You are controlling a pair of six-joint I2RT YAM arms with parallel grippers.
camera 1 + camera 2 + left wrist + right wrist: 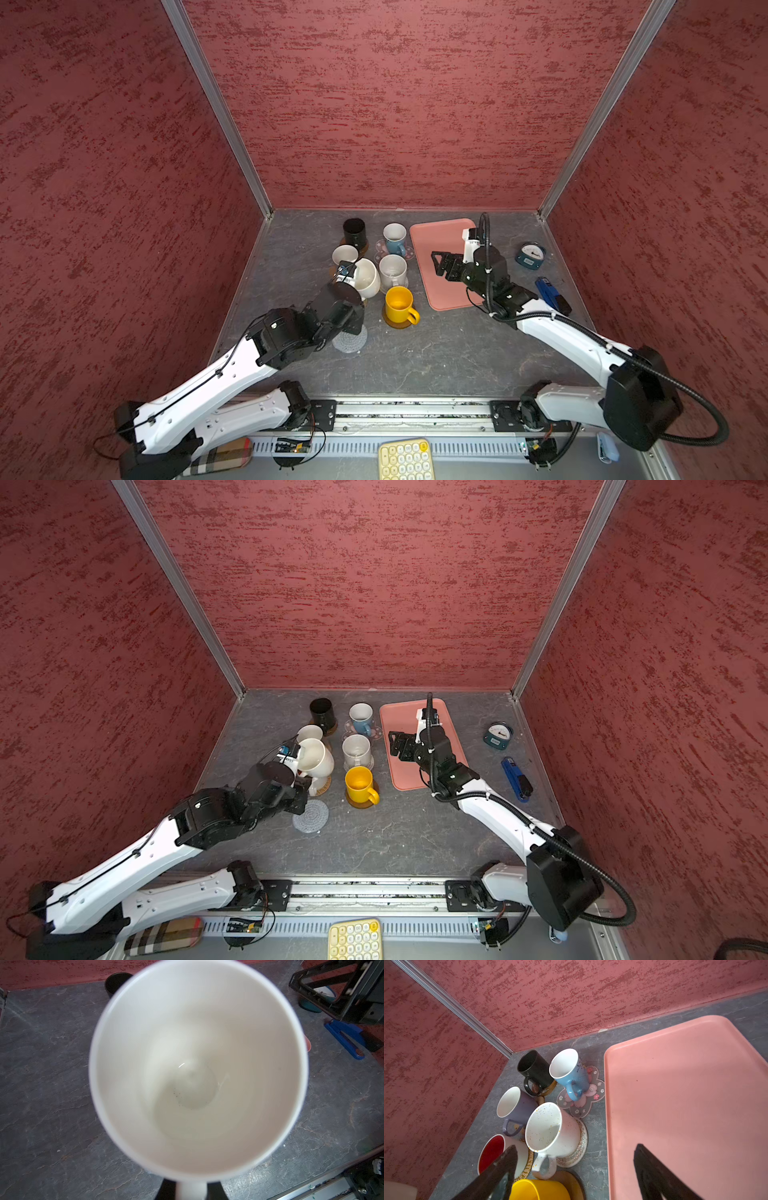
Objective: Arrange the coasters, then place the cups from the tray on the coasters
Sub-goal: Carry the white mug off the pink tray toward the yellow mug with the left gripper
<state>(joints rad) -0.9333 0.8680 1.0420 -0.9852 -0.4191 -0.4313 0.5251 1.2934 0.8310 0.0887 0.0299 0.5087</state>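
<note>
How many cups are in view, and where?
7: black cup and light blue cup at the back, lavender cup and speckled cup next, red-lined cup and yellow cup nearest, cream cup in the left gripper. None seems hidden.

Soft even light, faint shadows, wide-angle bending at edges, cream cup point(197, 1068) blurred in left wrist view

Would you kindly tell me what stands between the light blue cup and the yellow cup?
The speckled white cup stands between them on a woven coaster, seen in both top views.
</note>
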